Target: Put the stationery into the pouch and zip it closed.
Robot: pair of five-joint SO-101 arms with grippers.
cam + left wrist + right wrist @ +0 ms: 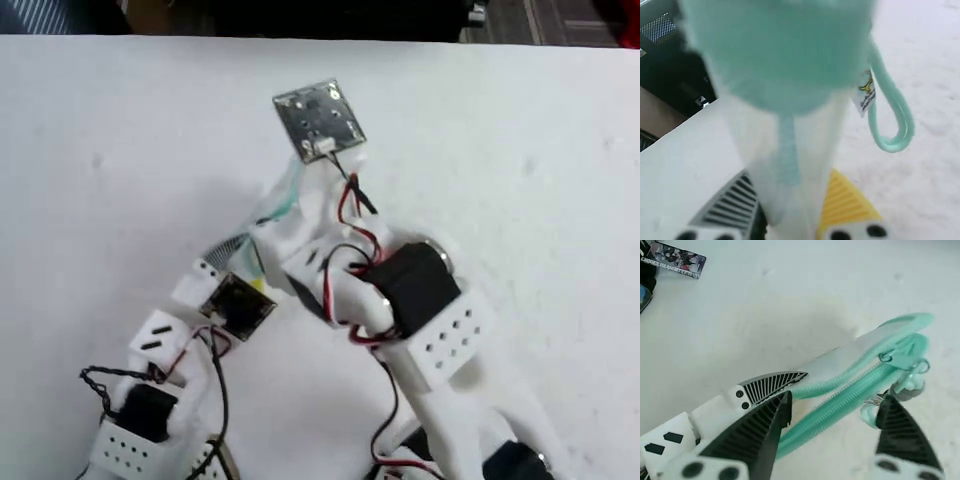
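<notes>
Left jaws clamp the one mint pouch (785, 75); right jaws stand open over its zipper (840, 405).

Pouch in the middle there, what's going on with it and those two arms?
The left gripper is shut on one end of the clear, mint-trimmed pouch. The right gripper hangs over the zip with its fingers open, one tip beside the pull. The zip looks partly open along the stretch in view, so closing is not yet done.
</notes>
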